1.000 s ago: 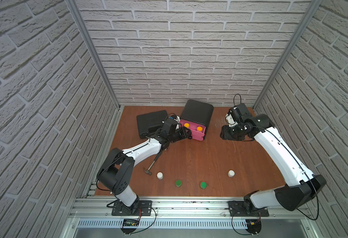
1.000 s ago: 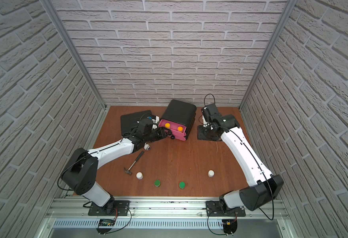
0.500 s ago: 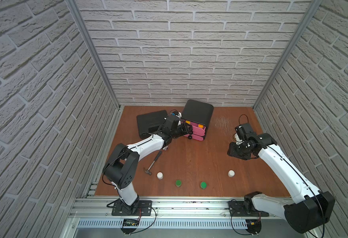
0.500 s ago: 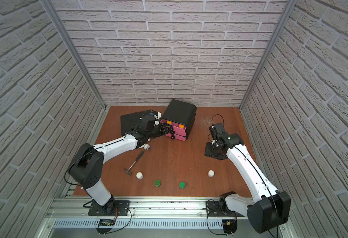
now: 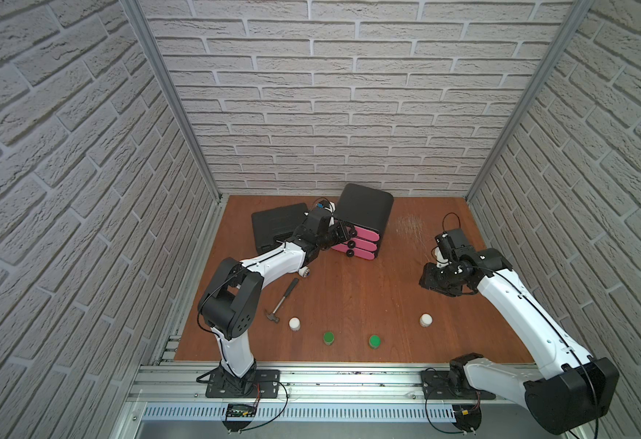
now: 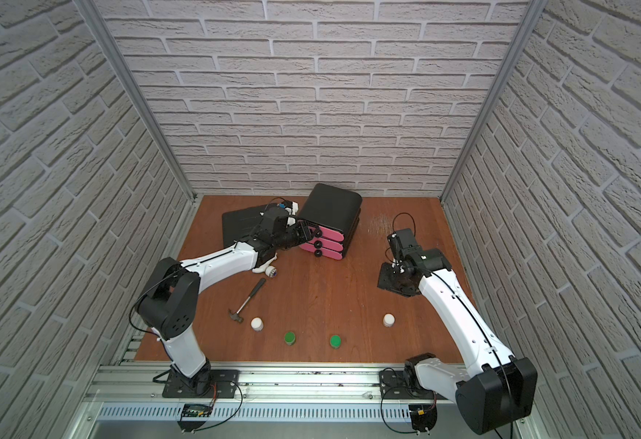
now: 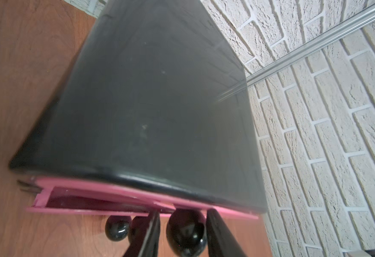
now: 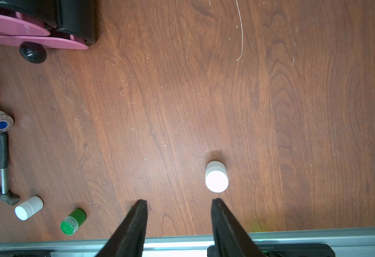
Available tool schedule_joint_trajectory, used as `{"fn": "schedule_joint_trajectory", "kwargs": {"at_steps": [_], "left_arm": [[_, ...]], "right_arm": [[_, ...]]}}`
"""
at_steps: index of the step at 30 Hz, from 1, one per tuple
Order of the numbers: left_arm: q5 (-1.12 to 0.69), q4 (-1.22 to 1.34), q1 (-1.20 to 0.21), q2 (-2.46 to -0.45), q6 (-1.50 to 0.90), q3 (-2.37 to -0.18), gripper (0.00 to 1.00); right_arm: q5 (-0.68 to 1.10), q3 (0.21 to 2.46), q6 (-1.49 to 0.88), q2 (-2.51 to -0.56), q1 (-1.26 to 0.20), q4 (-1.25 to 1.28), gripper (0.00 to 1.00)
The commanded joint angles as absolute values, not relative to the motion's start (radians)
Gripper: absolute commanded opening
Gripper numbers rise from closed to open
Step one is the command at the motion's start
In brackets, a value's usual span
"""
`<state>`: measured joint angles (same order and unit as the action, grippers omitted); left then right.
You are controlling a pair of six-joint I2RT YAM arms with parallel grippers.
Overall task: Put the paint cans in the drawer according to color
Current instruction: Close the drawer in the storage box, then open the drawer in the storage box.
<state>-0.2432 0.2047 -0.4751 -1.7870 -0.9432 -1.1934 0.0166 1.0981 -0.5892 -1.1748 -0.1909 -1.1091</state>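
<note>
Right gripper (image 8: 178,201), jaws apart, hangs near the white paint can (image 5: 425,320) at 5 o'clock; an off-centre descent could topple it. Left gripper (image 7: 183,212) straddles the knob (image 7: 185,231) of the top drawer (image 5: 366,232) at 12 o'clock, clamp unclear.

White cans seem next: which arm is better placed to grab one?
Right, probably: right gripper hangs, jaws open, near a white can; left gripper has jaws around the drawer knob.

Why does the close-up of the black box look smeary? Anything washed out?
Left wrist view: the glossy black drawer cabinet and its round black knob look soft, likely too close to focus; its top faintly mirrors the brick wall. Right wrist view: the wooden tabletop is sharp, but the nearest white-lidded jar is washed out.
</note>
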Motion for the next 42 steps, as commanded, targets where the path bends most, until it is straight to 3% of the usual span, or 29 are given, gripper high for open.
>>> {"fn": "schedule_joint_trajectory", "kwargs": {"at_steps": [1,14,21,24,25,29,42], "left_arm": [[-0.244,0.256,-0.474,-1.808,-0.93,-1.225,0.38],[-0.235,0.267,-0.474,-1.832,-0.931,-1.249,0.34],[-0.107,0.258,-0.507,-1.665,-0.907,-1.072,0.35],[-0.035,0.235,-0.531,-1.577,-0.872,-0.976,0.38],[-0.024,0.229,-0.536,-1.561,-0.862,-0.953,0.44],[-0.072,0.199,-0.535,-1.597,-0.771,-0.964,0.53],[-0.061,0.282,-0.596,-1.764,-0.326,-1.075,0.57]], "right_arm": [[0.012,1.089,-0.596,-1.154,-0.183,-1.101,0.51],[0.009,1.088,-0.601,-1.137,-0.177,-1.109,0.51],[0.014,1.077,-0.601,-1.138,-0.175,-1.102,0.51],[0.021,1.071,-0.601,-1.144,-0.175,-1.093,0.51],[0.025,1.07,-0.601,-1.149,-0.174,-1.089,0.51],[0.047,1.072,-0.597,-1.171,-0.174,-1.078,0.51],[0.042,1.083,-0.589,-1.167,-0.173,-1.088,0.51]]}}
